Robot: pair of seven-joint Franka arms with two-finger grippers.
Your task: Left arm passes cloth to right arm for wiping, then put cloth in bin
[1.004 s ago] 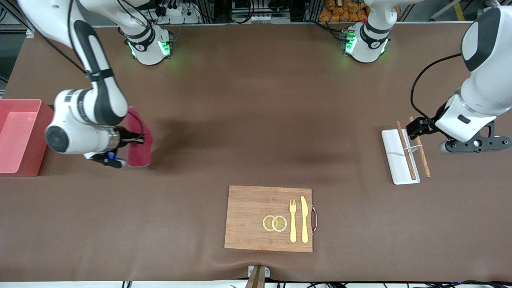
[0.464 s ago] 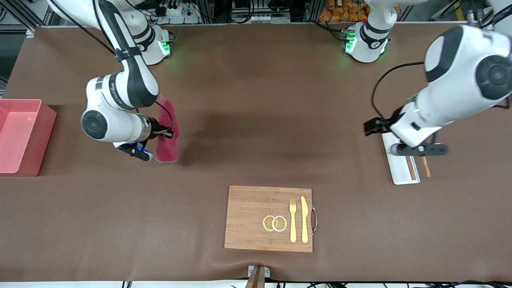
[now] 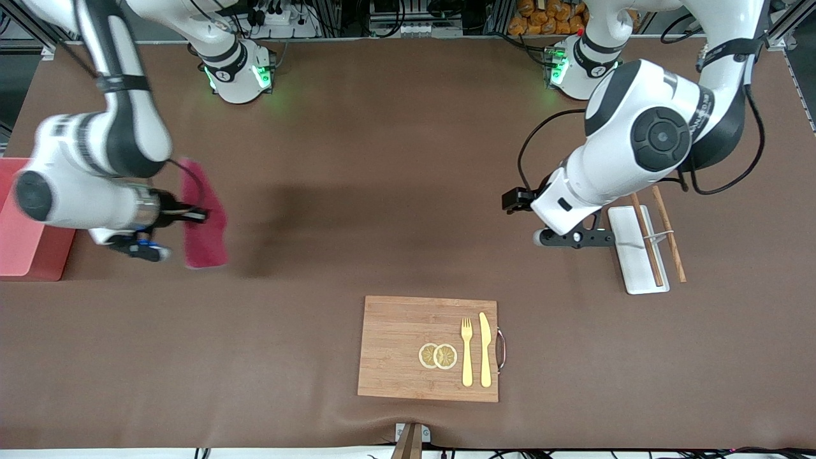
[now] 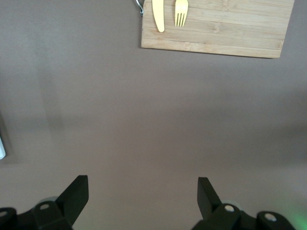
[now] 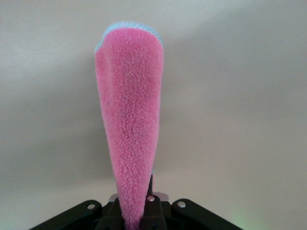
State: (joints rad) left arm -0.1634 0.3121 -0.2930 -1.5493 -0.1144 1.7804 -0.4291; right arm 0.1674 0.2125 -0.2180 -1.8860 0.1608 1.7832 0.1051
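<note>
On brown table (image 3: 382, 191), wooden board (image 3: 408, 331)

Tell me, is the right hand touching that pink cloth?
Touching. In the right wrist view the cloth rises straight out of the shut right hand, pinched between its fingers.

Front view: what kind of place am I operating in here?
Probably a robotics lab mocked up as a dining table: brown table cover, aluminium framing and cables by the arm bases, and a cutting board staged with fork and knife.
</note>
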